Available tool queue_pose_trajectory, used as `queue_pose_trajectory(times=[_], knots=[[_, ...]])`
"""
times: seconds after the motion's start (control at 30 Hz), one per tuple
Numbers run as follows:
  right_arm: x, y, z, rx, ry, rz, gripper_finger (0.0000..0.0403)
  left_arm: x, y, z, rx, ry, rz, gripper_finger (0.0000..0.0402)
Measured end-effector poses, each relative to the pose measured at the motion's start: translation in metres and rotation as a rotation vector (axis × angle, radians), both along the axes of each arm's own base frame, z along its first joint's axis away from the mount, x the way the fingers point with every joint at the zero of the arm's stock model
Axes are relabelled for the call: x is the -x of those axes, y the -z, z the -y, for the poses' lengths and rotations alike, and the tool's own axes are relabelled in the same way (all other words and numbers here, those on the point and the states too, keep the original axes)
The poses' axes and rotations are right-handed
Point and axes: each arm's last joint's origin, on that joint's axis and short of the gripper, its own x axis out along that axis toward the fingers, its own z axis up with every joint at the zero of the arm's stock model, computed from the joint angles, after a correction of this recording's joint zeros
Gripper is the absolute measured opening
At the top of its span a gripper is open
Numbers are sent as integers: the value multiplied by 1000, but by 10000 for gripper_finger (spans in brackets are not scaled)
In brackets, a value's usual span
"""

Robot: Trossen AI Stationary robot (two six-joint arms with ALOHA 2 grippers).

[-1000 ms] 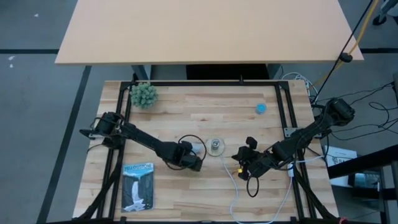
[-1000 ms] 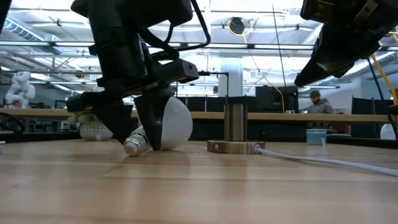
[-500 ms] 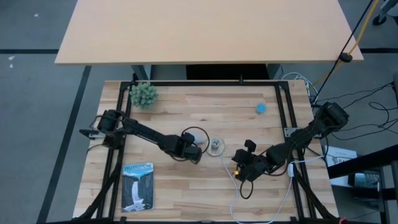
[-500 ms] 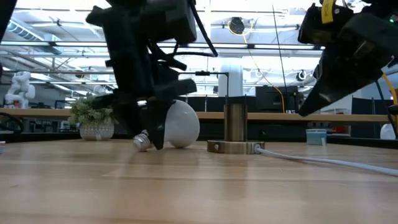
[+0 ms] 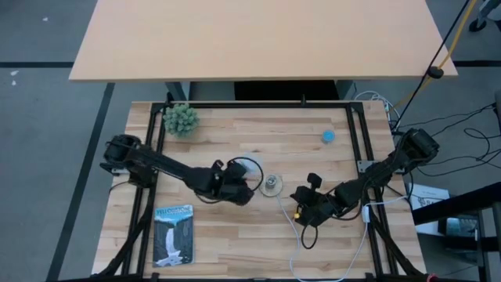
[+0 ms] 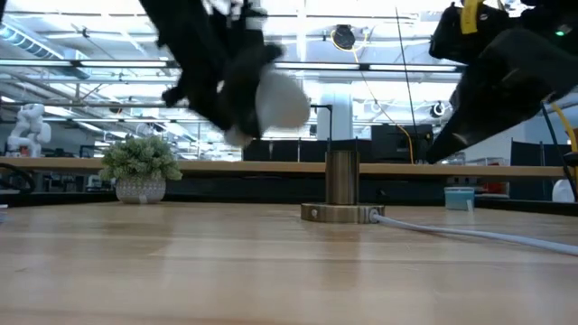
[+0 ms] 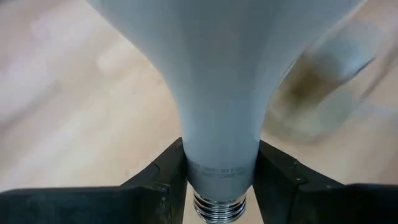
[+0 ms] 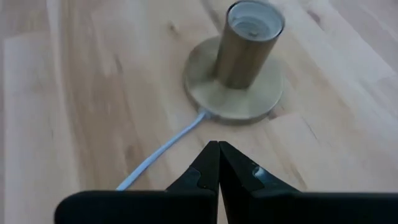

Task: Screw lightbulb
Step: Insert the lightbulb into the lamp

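Above the table, left end effector [image 6: 237, 99] clamped on lightbulb [image 6: 275, 99], dome toward socket [image 6: 341, 188], axis tilted.

A long tan table [image 5: 258, 39] stands on grey floor [image 5: 39, 157] beyond the workbench, under ceiling lights [image 6: 343, 36].

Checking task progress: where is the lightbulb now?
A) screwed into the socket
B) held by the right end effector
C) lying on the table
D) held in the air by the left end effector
D: the left end effector clamps the lightbulb by its neck, clear above the table.
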Motion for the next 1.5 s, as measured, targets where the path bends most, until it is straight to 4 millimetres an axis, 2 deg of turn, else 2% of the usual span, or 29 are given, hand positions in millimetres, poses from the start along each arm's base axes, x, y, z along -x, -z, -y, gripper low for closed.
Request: queue_pose_trajectory(times=[0.1,0.23,0.33,0.43,0.57,0.67,0.77,0.93,1.1,1.17,1.27,1.5], knots=[[-3,0,2,-20,12,8,0,3,-21,16,-90,46,129,140],[-6,-3,0,-44,3,45,0,-4,-37,38,-234,183,246,140],[-7,-5,-3,-21,-24,74,0,-17,-41,45,-299,300,303,140],[-8,-7,-3,67,-46,97,0,-33,-36,42,-341,423,330,140],[-5,2,-3,28,-41,178,0,-55,-23,31,-334,515,389,140],[6,18,0,-97,-90,273,0,-68,-10,21,-328,549,408,140],[19,29,7,-203,-120,395,0,-75,-10,15,-323,623,478,140],[40,34,16,-301,-153,555,0,-68,4,-9,-301,678,623,140],[48,35,18,-339,-180,590,0,-48,28,-42,-221,697,762,140],[48,35,18,-315,-194,587,0,-43,37,-53,-192,740,754,140],[46,35,23,-241,-206,579,0,-42,37,-64,-173,789,766,140],[40,33,39,-72,-75,605,0,-42,38,-77,-148,841,768,140]])
